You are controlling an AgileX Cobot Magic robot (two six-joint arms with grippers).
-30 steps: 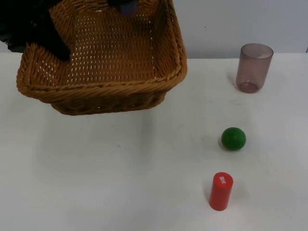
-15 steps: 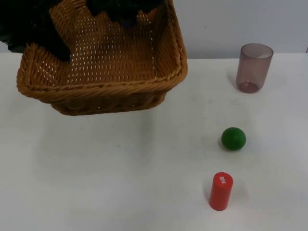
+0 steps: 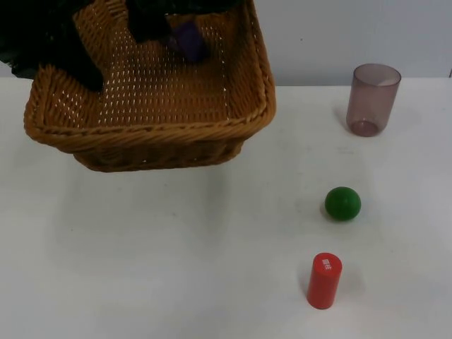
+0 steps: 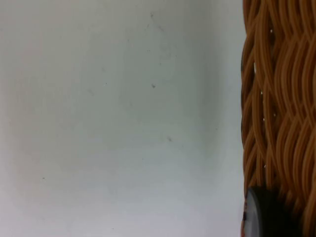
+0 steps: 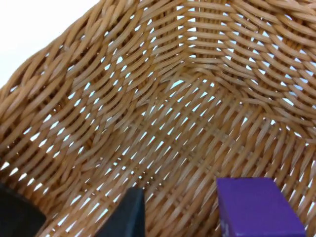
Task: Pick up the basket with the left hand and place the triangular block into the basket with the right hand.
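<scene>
The brown wicker basket [image 3: 152,106] hangs tilted above the table at the far left, and my left gripper [image 3: 85,65] is shut on its left rim. In the left wrist view the basket's woven wall [image 4: 281,98] runs beside one black fingertip [image 4: 269,215]. My right gripper [image 3: 157,22] reaches over the basket's far side with its fingers open. The purple triangular block [image 3: 189,39] lies free inside the basket, just beside that gripper. In the right wrist view the block [image 5: 259,207] rests on the weave [image 5: 187,98], beside the gripper [image 5: 74,217] rather than in its gap.
On the white table to the right stand a translucent purple cup [image 3: 372,99], a green ball [image 3: 342,203] and an upright red cylinder [image 3: 324,280]. The grey partition wall [image 3: 339,35] closes the far side.
My right gripper came down over the basket with the purple block, then opened; the block now lies loose on the basket's floor. The basket and left arm have held still.
</scene>
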